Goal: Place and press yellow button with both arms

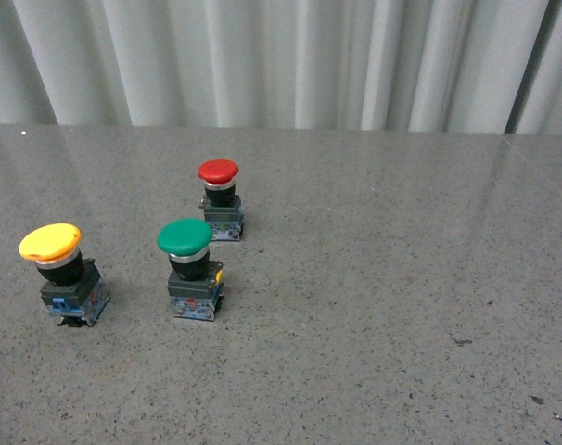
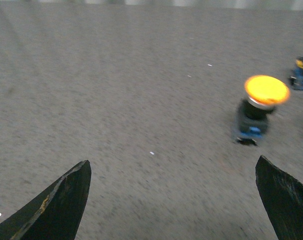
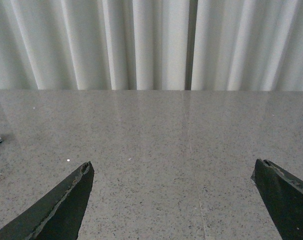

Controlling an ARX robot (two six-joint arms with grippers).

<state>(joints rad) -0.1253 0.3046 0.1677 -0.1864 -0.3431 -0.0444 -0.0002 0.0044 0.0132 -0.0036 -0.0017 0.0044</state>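
The yellow button [image 1: 62,271] stands upright near the left front of the bench [image 1: 383,306]. It looks light, rigid and top-heavy, its cap slick, so the blocky base is the safer hold. The left jaws and the right jaws stand wide apart, empty.

I see three buttons standing on the table [image 1: 402,278]: the leftmost button [image 1: 63,273] near the left edge, the middle button [image 1: 190,269] to its right, the rear button [image 1: 221,199] just behind that one, and a curtain [image 1: 281,56] beyond the table.
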